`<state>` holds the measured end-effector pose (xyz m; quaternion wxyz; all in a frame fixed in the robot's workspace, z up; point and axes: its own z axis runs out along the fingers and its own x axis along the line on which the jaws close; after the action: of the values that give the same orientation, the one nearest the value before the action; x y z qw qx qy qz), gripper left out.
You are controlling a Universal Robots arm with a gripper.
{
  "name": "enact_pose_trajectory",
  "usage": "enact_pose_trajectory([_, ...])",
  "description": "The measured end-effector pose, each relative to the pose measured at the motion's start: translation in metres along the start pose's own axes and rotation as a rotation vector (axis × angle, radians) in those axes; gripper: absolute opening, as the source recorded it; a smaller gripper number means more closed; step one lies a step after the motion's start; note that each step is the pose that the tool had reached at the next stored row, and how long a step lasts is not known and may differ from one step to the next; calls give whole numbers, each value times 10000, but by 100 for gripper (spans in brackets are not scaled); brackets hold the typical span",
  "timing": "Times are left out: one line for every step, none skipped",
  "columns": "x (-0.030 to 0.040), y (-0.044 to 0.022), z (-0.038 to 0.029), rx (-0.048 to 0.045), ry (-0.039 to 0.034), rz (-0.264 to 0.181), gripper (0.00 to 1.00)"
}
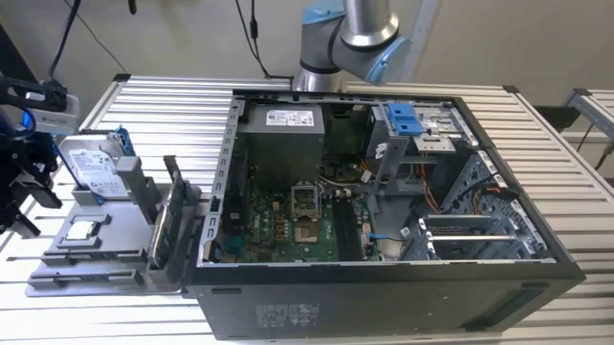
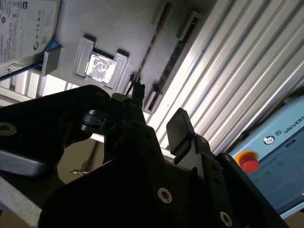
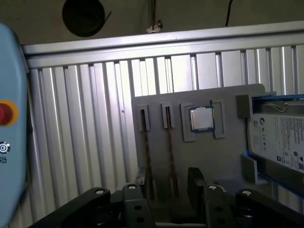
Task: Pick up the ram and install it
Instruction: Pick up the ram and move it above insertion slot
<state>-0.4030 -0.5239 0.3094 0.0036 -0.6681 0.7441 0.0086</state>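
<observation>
The ram [image 3: 170, 156] stands on edge in a slot of the gray holder tray [image 3: 223, 99]. A second stick [image 3: 145, 152] sits just beside it, with the CPU [image 3: 202, 118] and hard drive [image 3: 280, 137] further along the tray. We see the gripper [image 3: 166, 185] above one end of the slots, jaws apart, holding nothing; we cannot tell which stick it lines up with. Nothing is lifted yet, so both the pickup and the install into the open computer case [image 1: 384, 295] remain.

We record a slatted metal table [image 1: 163, 100] carrying two items directly: an open black computer case [image 1: 384, 305] toward the exterior view's right, and a grey parts holder [image 1: 72, 277] just beside it, toward the exterior view's left.
</observation>
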Motion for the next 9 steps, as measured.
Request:
enact_pose_trajectory([1, 0, 18, 1, -1, -2, 48])
enact_pose_trajectory([4, -1, 33, 1, 0, -6, 48])
enact_pose_trajectory([9, -2, 42, 0, 0, -10, 48])
enact_pose_trajectory([14, -2, 50, -1, 0, -12, 48])
enact_pose_trajectory([16, -1, 59, 1, -1, -13, 48])
enact_pose_trajectory([17, -1, 69, 1, -1, -16, 48])
enact_pose_trajectory([17, -1, 79, 2, -1, -23, 48])
enact_pose_trajectory([18, -2, 91, 7, -1, -35, 48])
enact_pose_trajectory([19, -3, 106, 8, 0, -54, 48])
